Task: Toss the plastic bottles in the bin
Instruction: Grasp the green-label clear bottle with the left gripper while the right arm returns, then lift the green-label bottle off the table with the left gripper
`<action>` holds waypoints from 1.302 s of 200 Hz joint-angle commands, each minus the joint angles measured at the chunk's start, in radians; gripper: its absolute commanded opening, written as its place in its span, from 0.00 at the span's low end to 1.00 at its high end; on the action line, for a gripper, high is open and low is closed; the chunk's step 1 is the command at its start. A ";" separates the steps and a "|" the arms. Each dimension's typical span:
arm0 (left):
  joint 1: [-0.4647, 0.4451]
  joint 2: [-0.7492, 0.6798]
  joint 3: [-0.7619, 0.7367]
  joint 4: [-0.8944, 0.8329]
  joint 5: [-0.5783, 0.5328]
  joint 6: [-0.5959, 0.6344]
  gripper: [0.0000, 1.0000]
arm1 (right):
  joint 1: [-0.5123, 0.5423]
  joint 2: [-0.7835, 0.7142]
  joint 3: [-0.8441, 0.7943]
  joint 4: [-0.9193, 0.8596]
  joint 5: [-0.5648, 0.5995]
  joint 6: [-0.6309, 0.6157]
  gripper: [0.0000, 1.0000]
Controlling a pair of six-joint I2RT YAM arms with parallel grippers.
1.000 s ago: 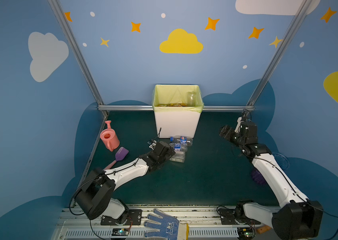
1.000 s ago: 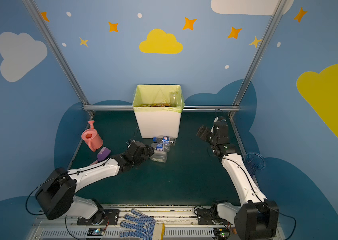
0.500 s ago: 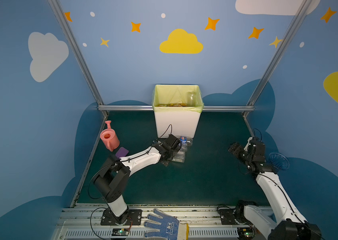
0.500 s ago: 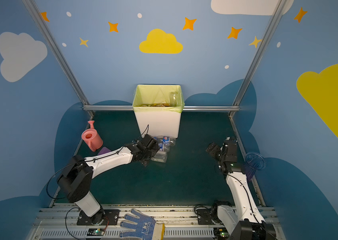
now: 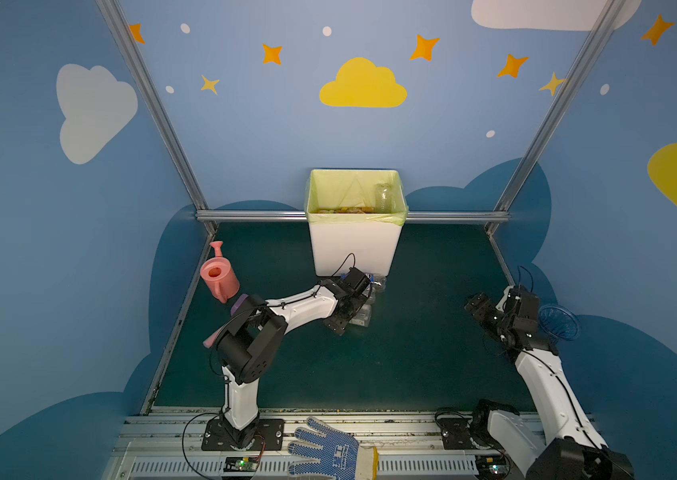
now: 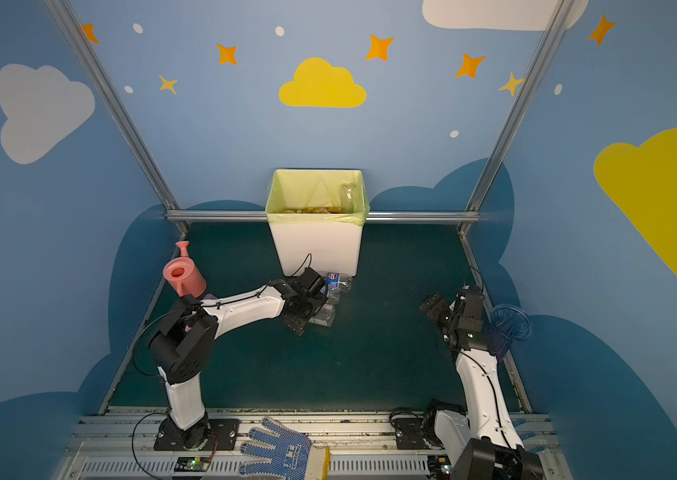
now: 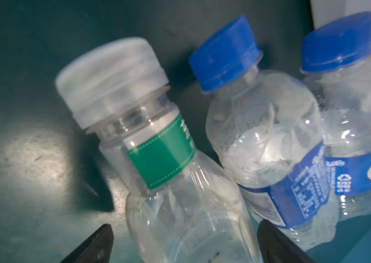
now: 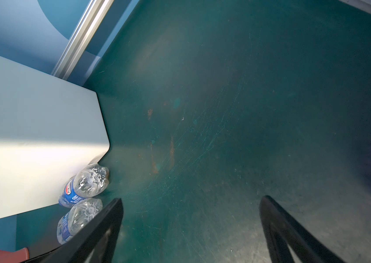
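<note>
One green-labelled bottle (image 7: 161, 159), two blue-labelled bottles (image 7: 271, 141)

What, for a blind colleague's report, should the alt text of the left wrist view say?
A clear bottle with a white cap and green label lies on the dark green table between the open black jaws of the left gripper. Two clear bottles with blue caps and blue labels lie beside it.

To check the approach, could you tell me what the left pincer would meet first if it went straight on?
Probably the white-capped bottle with the green label, which lies right ahead between the open jaws of the left pincer.
</note>
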 commanded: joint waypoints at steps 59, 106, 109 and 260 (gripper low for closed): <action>0.035 -0.040 -0.143 0.004 0.037 -0.053 0.76 | -0.023 -0.010 -0.015 -0.026 -0.043 0.006 0.92; 0.058 -0.167 -0.298 0.011 -0.018 -0.030 0.62 | -0.023 0.012 -0.017 -0.015 -0.083 0.033 0.92; 0.058 -0.177 -0.306 0.008 -0.024 -0.025 0.61 | -0.023 0.013 -0.016 -0.015 -0.087 0.033 0.92; 0.175 -0.372 -0.452 -0.026 0.077 0.506 0.73 | -0.020 0.035 -0.031 -0.013 -0.136 0.046 0.92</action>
